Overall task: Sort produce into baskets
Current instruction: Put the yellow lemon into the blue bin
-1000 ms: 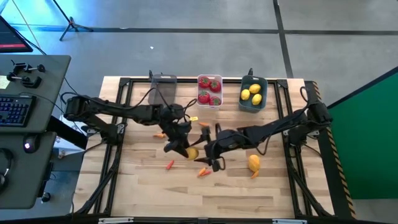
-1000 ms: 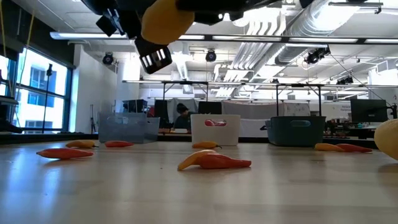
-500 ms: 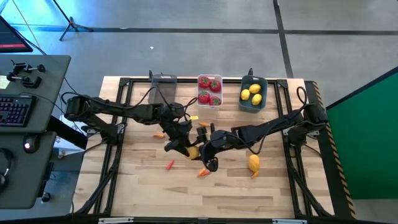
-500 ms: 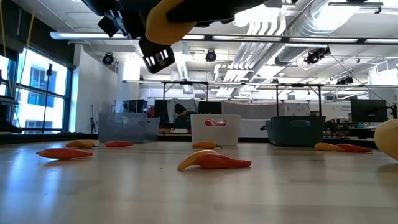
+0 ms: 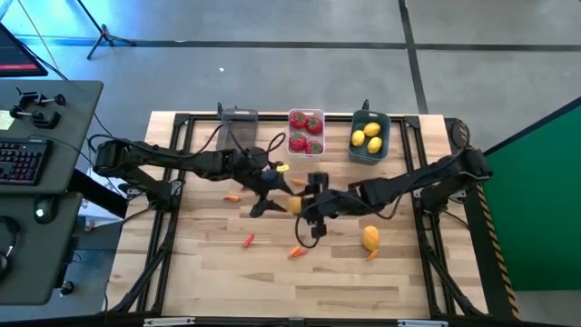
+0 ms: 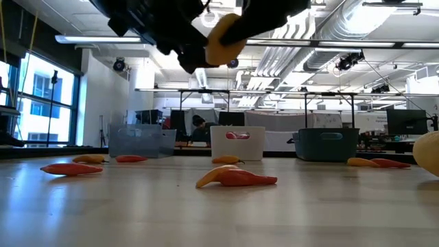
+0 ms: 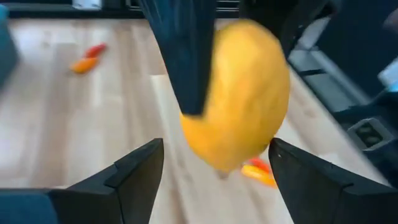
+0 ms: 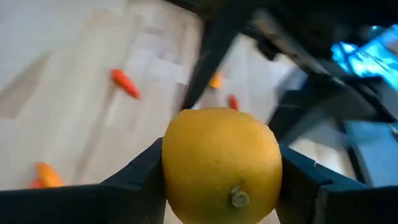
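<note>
A yellow lemon (image 5: 295, 205) hangs above the table's middle, with my right gripper (image 8: 221, 163) shut on it. My left gripper (image 7: 217, 155) is open right beside it, its fingers spread on either side of the lemon (image 7: 239, 93). At the far edge stand three baskets: a grey one (image 5: 239, 118), a white one (image 5: 306, 145) with tomatoes (image 5: 306, 133), and a teal one (image 5: 385, 138) with lemons (image 5: 367, 136). Another lemon (image 5: 370, 238) lies on the table at the near right. My right gripper pinches the lemon's two opposite sides (image 8: 174, 162) between its two fingers. The fingers come from the table's right, slanting downward. The lemon's stem end (image 8: 238, 198) faces back toward the wrist. The lemon is lifted well clear of the table (image 6: 223, 38).
Small orange and red chili peppers lie scattered on the wood: (image 5: 248, 241), (image 5: 297, 252), (image 5: 233, 196), (image 5: 282, 169). In the low view one pair (image 6: 236, 178) lies near the middle. A desk with a keyboard (image 5: 20, 159) stands beyond the table's left edge.
My left gripper has opened, rolled and let go of the lemon. My right gripper has moved sideways to the lemon and shut on it. The lemon has shifted a little toward the far edge and stays in the air.
</note>
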Robot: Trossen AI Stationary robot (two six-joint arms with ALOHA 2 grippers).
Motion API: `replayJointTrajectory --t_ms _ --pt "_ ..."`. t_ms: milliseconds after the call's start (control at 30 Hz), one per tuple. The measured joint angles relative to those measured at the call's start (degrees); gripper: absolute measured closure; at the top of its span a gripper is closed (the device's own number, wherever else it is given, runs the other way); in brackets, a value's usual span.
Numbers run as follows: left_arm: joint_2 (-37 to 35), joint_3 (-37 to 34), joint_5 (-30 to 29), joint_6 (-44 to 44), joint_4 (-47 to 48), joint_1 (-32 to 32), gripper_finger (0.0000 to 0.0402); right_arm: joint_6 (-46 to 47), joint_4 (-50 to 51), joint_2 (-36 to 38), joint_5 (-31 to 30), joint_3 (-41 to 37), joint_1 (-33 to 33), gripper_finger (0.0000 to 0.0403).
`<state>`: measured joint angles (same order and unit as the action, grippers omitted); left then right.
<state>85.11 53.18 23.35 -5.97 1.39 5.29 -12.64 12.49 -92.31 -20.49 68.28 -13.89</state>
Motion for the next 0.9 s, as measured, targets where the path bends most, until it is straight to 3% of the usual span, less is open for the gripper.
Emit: replayJointTrajectory --t_ms 167,300,400,567,633,767,900 --pt "0.1 -2.6 -4.6 -1.2 -8.2 1.0 0.0125 3.3 1.3 3.7 -2.4 -4.6 4.6 0.0205" --pt "0.1 -6.7 -3.1 2.0 -16.8 2.1 0.0125 6.8 1.7 9.1 -6.9 -11.5 10.4 0.0205" --pt "0.1 -9.9 -3.1 3.9 -21.1 2.3 0.0125 10.7 2.4 14.3 -11.0 -17.5 16.2 0.0205" --pt "0.1 -11.8 -5.0 5.0 -25.4 1.8 0.0125 18.1 2.4 21.9 -12.3 -25.5 29.1 0.0205" --pt "0.1 -12.6 -6.0 5.8 -27.5 1.4 0.0124 21.0 2.5 23.2 -10.8 -27.3 34.3 0.0205" --pt "0.0 -13.1 -6.1 6.8 -31.0 0.8 0.0124 22.8 2.7 23.0 -2.2 -29.4 43.7 0.0205" --pt "0.0 -13.1 -6.1 7.0 -30.8 0.5 0.0124 23.2 4.2 22.2 2.6 -29.8 49.0 0.0205"
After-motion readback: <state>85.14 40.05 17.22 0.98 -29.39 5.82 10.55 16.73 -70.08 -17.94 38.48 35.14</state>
